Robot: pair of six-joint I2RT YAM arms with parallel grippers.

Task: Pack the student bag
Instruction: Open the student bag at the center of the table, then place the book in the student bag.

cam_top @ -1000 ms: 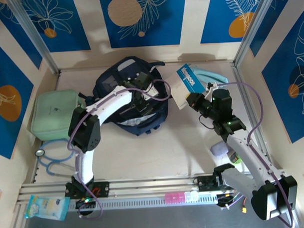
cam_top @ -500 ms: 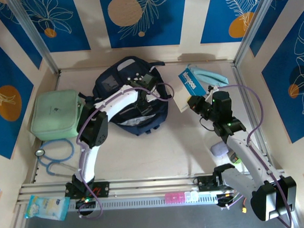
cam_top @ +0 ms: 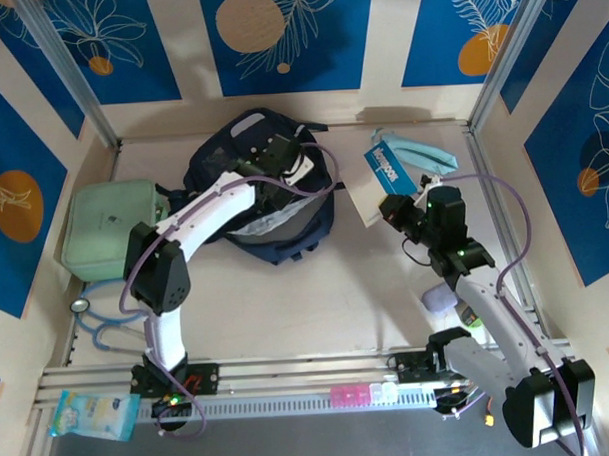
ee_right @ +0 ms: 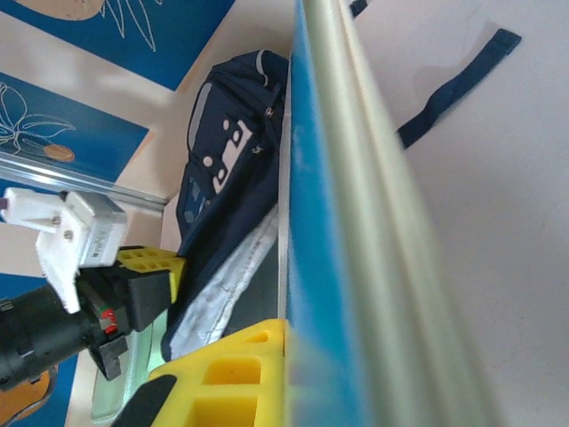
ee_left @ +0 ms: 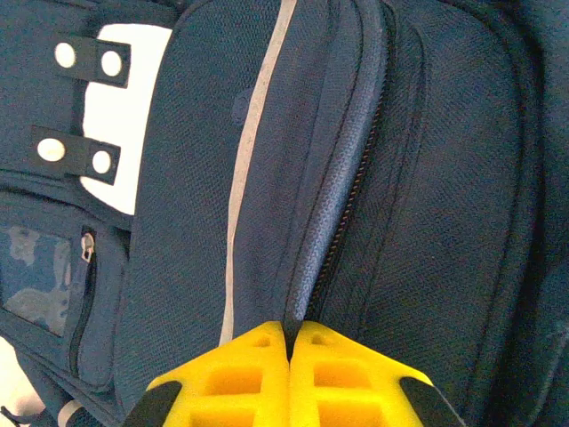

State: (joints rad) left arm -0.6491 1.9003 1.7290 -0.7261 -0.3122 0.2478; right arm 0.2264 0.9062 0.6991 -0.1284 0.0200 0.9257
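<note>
The student bag (cam_top: 245, 180) is a navy backpack lying at the back of the table, left of centre, its mouth showing pale lining. My left gripper (cam_top: 280, 189) rests on it. In the left wrist view the gripper (ee_left: 290, 327) is shut on the edge flap beside the zipper of the bag (ee_left: 427, 178). My right gripper (cam_top: 392, 210) is shut on a blue and white book (cam_top: 380, 175), held up to the right of the bag. In the right wrist view the book (ee_right: 329, 222) stands on edge against the one yellow finger (ee_right: 240, 365) that shows, with the bag (ee_right: 227, 169) beyond it.
A mint-green zip case (cam_top: 109, 230) lies left of the bag, with a stethoscope (cam_top: 107, 315) in front of it. A light blue item (cam_top: 422, 152) lies at the back right. A pale purple object (cam_top: 439, 298) sits by the right arm. A pink pill box (cam_top: 355, 394) sits on the front rail.
My left gripper has shut on the bag's zipper flap and pulled toward the back, and the mouth now gapes with pale lining showing. The right gripper and book drifted slightly right.
</note>
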